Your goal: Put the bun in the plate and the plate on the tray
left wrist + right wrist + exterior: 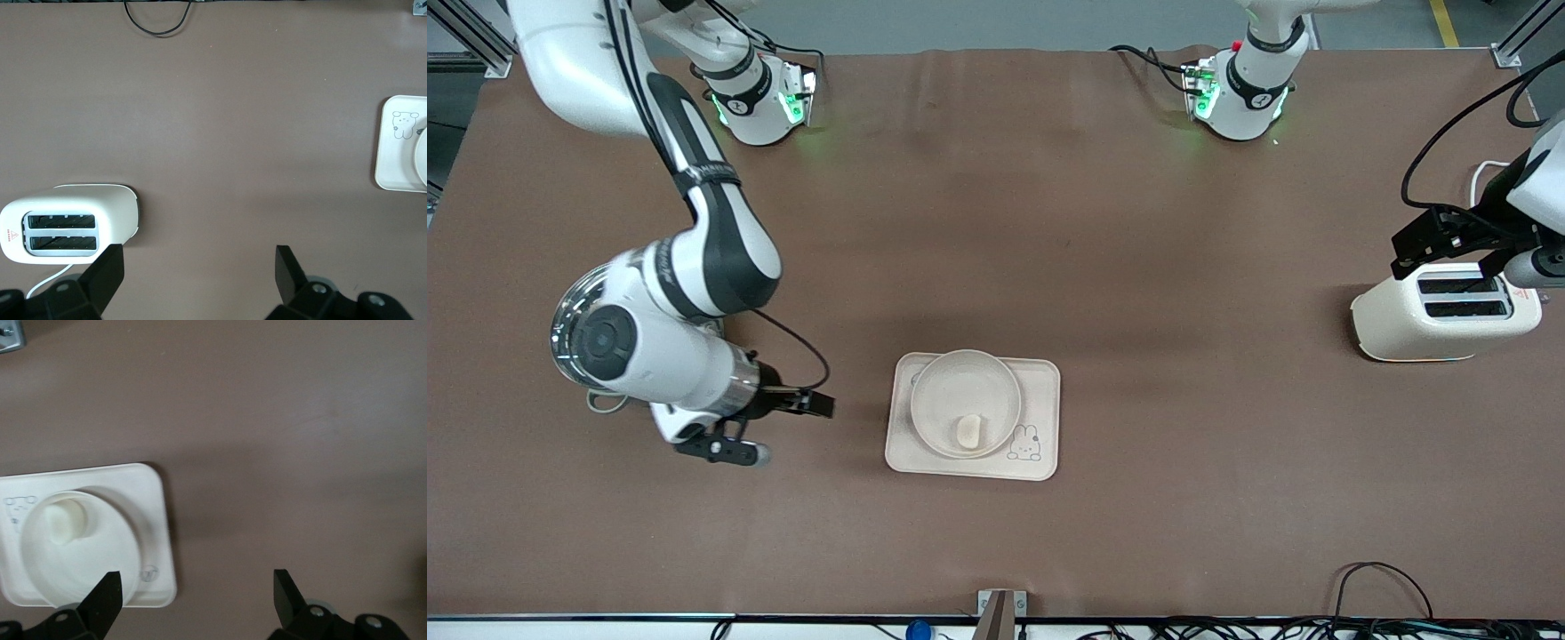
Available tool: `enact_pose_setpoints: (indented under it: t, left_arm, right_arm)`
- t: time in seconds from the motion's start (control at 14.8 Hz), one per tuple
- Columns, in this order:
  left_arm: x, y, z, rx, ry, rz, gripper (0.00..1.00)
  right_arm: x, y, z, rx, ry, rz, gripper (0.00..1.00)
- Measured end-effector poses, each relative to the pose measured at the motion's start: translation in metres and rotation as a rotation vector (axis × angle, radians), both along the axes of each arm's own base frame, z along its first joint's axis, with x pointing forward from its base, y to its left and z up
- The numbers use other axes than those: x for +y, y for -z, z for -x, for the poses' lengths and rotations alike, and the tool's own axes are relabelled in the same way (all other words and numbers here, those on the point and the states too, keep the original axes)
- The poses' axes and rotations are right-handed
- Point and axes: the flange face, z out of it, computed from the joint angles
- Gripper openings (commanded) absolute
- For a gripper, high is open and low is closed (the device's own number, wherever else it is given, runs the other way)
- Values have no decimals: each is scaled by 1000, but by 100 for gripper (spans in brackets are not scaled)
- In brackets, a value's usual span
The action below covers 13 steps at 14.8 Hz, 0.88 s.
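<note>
The bun lies in the round cream plate, on the side nearer the front camera. The plate sits on the rabbit tray at mid-table. My right gripper is open and empty, well above the table beside the tray toward the right arm's end. Its wrist view shows the tray, plate and bun, with the open gripper over bare table. My left gripper is open and empty over the toaster; in its wrist view it is over bare table.
A cream toaster stands at the left arm's end, also in the left wrist view, which shows the tray's edge too. Black cables and a metal bracket lie at the table's front edge.
</note>
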Motion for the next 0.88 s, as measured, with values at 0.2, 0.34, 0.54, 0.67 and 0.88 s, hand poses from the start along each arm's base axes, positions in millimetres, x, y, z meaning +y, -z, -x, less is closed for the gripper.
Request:
enact_pose_setpoints:
  t: [0.2, 0.34, 0.54, 0.67, 0.88]
  left_arm:
    - [0, 0, 0, 0, 0, 0, 100]
    - [1, -1, 0, 0, -1, -1, 100]
    - [1, -1, 0, 0, -1, -1, 100]
    - [1, -1, 0, 0, -1, -1, 100]
    - [2, -1, 0, 0, -1, -1, 100]
  right_arm:
    - [-46, -74, 17, 1, -123, 57, 100]
    - [-89, -131, 38, -4, -164, 92, 100]
    - [-157, -205, 83, 23, -158, 115, 100]
    - [-194, -238, 112, 23, -165, 123, 100]
    - [-223, -259, 150, 26, -143, 128, 100]
